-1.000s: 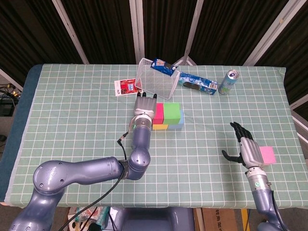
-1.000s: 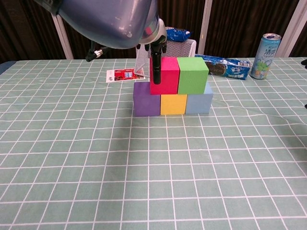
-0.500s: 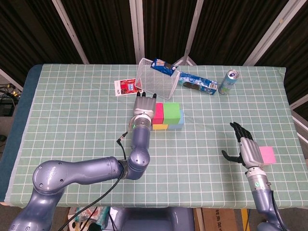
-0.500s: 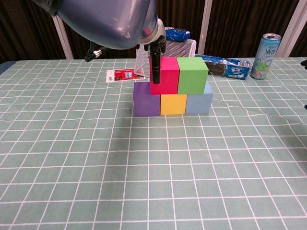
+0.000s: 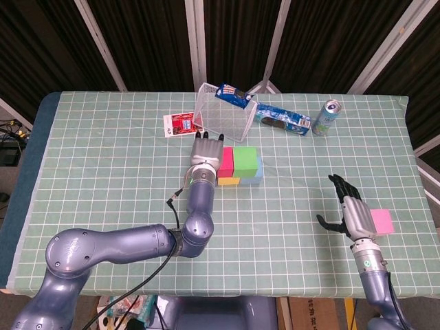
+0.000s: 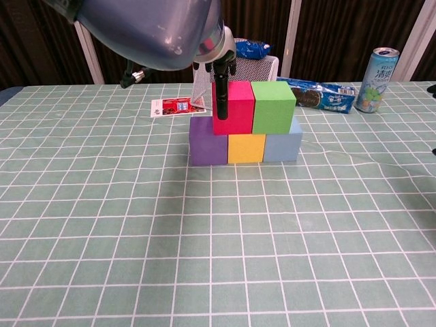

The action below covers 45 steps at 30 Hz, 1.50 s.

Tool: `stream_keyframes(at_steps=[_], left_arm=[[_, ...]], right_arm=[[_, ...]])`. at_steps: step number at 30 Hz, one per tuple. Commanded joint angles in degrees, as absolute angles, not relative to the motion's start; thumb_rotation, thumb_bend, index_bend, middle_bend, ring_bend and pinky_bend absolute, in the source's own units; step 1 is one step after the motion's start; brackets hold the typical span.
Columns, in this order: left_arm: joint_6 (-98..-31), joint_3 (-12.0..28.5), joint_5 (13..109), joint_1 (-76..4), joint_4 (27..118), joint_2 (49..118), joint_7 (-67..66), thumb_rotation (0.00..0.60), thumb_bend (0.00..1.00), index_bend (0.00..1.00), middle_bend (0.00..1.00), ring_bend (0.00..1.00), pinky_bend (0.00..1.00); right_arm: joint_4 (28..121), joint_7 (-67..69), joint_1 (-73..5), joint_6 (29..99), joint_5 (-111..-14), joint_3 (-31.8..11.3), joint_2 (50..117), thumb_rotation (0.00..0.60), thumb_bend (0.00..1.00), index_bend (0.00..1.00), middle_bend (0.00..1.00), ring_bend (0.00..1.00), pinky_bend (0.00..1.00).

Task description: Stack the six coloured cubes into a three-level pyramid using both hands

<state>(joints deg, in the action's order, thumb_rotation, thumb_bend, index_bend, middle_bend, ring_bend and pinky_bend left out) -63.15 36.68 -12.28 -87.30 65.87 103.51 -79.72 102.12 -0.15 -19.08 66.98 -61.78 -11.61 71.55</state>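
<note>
Right hand (image 5: pixel 353 212) and apparently pink cube (image 5: pixel 382 221) only overhead

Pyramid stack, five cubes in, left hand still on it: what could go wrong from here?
1. The left hand rests against the side of the magenta cube; pulling away carelessly could drag it off the purple cube and yellow cube.
2. The pink cube lies at the table's right edge, beyond the open right hand; a clumsy grasp could push it off.
3. Placing it on the magenta and green cube may topple the second level.
</note>
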Motion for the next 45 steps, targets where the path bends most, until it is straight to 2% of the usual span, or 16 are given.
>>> stream_keyframes(at_steps=[1,7,11,22,31,45], left_arm=[[-63.3,36.7,-12.2,-87.2,66.1,103.4,-79.6,0.6,0.16,0.0,0.23,0.05,0.05],[-63.8,36.5,-11.5,-86.5,67.5,102.5,-78.7,0.6,0.14,0.0,0.07,0.0,0.05],[-64.5,36.3,-11.0,-85.6,69.4,101.3,-78.1,0.6,0.13,0.0,0.04,0.0,0.05],[-68.3,34.3,-8.5,-79.4,80.2,94.6,-73.5,0.6,0.12,0.0,0.04,0.0,0.05],[-70.8,29.9,-5.6,-70.9,89.8,88.4,-67.2,0.6,0.13,0.0,0.04,0.0,0.05],[-69.7,24.2,-2.7,-65.4,93.8,86.0,-61.6,0.6,0.14,0.0,0.06,0.0,0.05]], right_arm=[[102.1,-0.1,-19.0,67.0,-61.8,-11.6,71.5,0.6,0.32,0.0,0.0,0.0,0.0],[102.1,-0.1,-19.0,67.0,-62.0,-11.5,71.6,0.6,0.32,0.0,0.0,0.0,0.0],[102.1,-0.2,-19.0,67.0,-62.0,-11.5,71.6,0.6,0.32,0.0,0.0,0.0,0.0],[102.7,-0.7,-19.0,67.3,-62.6,-11.2,71.6,0.6,0.32,0.0,0.0,0.0,0.0],[103.2,-1.4,-19.0,67.4,-62.7,-10.9,71.6,0.6,0.32,0.0,0.0,0.0,0.0],[103.5,-2.7,-19.2,67.3,-62.9,-10.3,72.1,0.6,0.32,0.0,0.0,0.0,0.0]])
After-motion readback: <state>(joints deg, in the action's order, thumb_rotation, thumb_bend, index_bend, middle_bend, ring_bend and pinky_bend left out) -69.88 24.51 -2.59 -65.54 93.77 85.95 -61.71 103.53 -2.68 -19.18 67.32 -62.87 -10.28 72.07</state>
